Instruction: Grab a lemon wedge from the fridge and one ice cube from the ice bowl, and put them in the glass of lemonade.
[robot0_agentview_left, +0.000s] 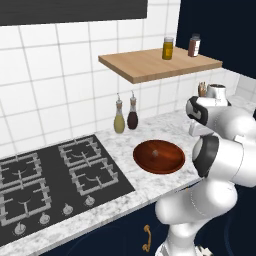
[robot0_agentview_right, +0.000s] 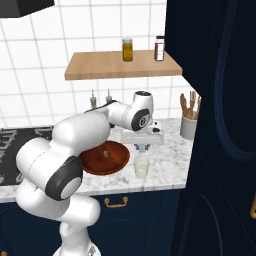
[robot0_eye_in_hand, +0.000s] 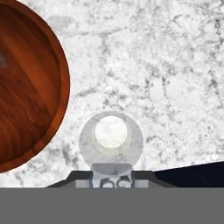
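— Pincer (robot0_agentview_right: 142, 150) first: where does it hang?

— Straight above the glass of lemonade (robot0_agentview_right: 142, 167), pointing down at its mouth. In the hand view the glass (robot0_eye_in_hand: 111, 141) sits right under the finger tips, a pale round of liquid inside a clear rim.

— How wide are the jaws?

— Narrow, only a small gap. Whether something tiny is pinched between them I cannot tell; the tips are dark and mostly cut off at the bottom of the hand view, and small in the right base view.

— What does the glass stand on?

— A white-grey marbled counter (robot0_agentview_right: 170, 155), near its front edge. Just beside the glass, to its left in the right base view, lies the ice bowl (robot0_agentview_right: 105, 157), wide, shallow and reddish-brown. They look close but apart.

— Anything in the bowl?

— From the left base view a small pale speck sits near the middle of the bowl (robot0_agentview_left: 159, 156), possibly the ice cube (robot0_agentview_left: 156, 152); it is too small to be sure.

— And the room?

— White tiled wall, a wooden shelf (robot0_agentview_left: 160, 65) with two jars, two bottles (robot0_agentview_left: 126, 116) standing at the wall behind the bowl. A black gas hob (robot0_agentview_left: 50, 180) lies left of the bowl. A white crock (robot0_agentview_right: 188, 126) with wooden spoons stands at the counter's right end, against a tall navy cabinet (robot0_agentview_right: 220, 125). Navy drawers with a brass handle (robot0_agentview_right: 116, 202) run below.
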